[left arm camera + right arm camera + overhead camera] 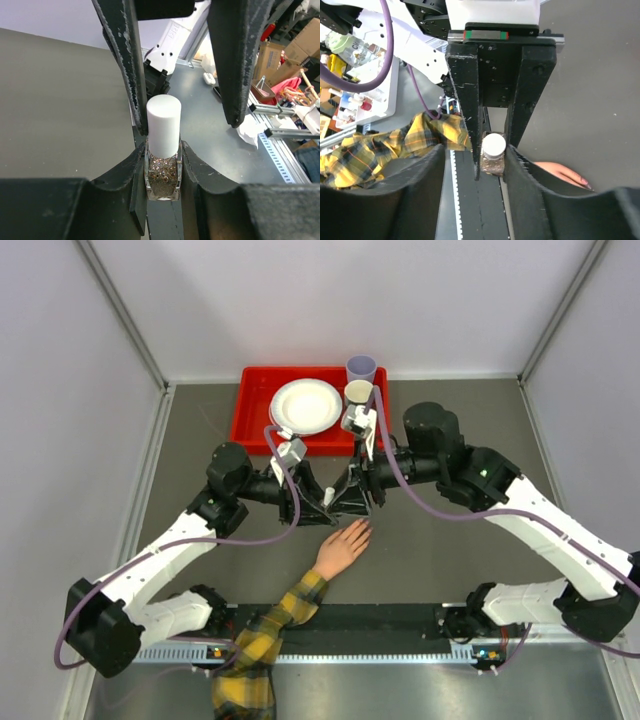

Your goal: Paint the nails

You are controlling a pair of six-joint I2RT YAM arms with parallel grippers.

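A small clear bottle of glittery polish with a white cap stands upright, and my left gripper is shut on its glass body. My right gripper is open around the cap: one finger is against it, the other stands apart. Both grippers meet above mid-table, the left gripper just left of the right gripper. The peach mannequin hand lies just below them, its nails pointing up-right. One fingertip nail shows in the right wrist view.
A yellow-and-black plaid sleeve runs from the hand to the near edge. A red tray at the back holds a white plate. A purple cup and a cream cup stand by its right end.
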